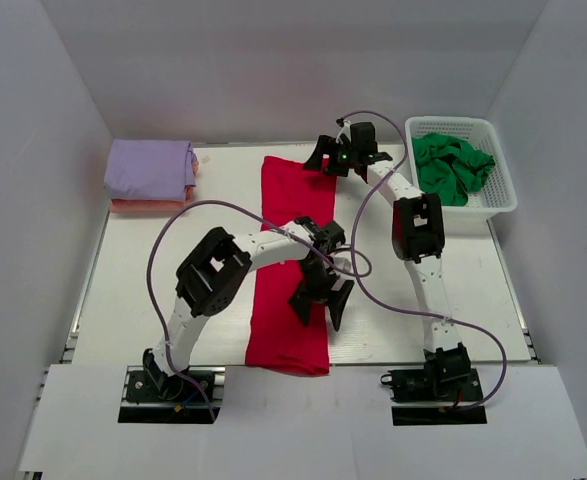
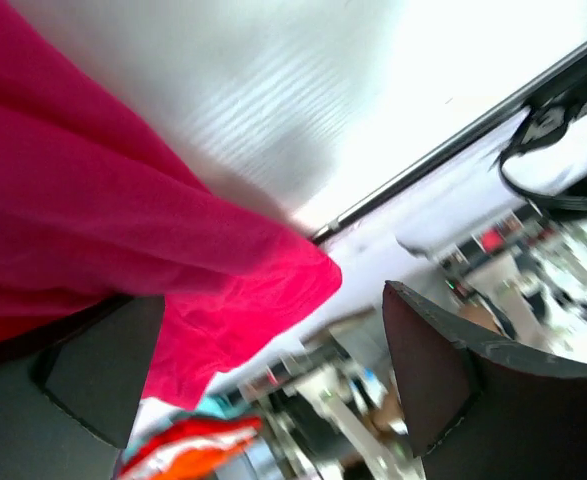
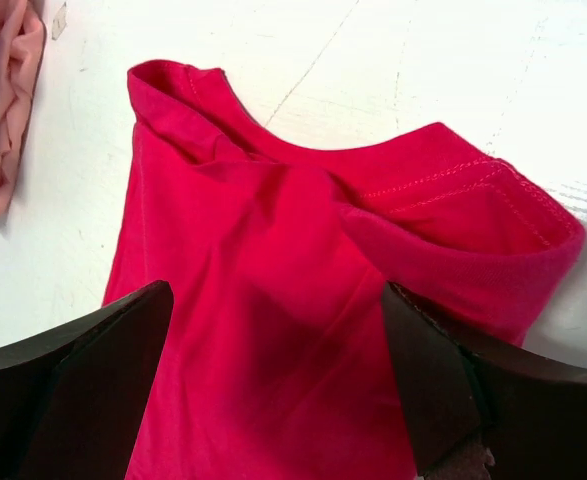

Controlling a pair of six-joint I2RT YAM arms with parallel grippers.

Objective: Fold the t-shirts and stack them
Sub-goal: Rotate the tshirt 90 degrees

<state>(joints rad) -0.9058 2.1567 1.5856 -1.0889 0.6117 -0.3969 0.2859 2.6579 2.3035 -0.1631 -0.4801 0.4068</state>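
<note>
— Where's the red one?
— The bright red t-shirt (image 1: 285, 335) lies mid-table, folded into a long narrow strip running near to far. Its neckline is at the far end, with a rumpled fold beside the collar.
— And the rest?
— The lavender t-shirt (image 1: 148, 168) is folded and sits on the folded peach-orange t-shirt (image 1: 148, 206) at the far left. The deep green t-shirt (image 1: 453, 168) is crumpled inside the white basket (image 1: 495, 205), far right.
</note>
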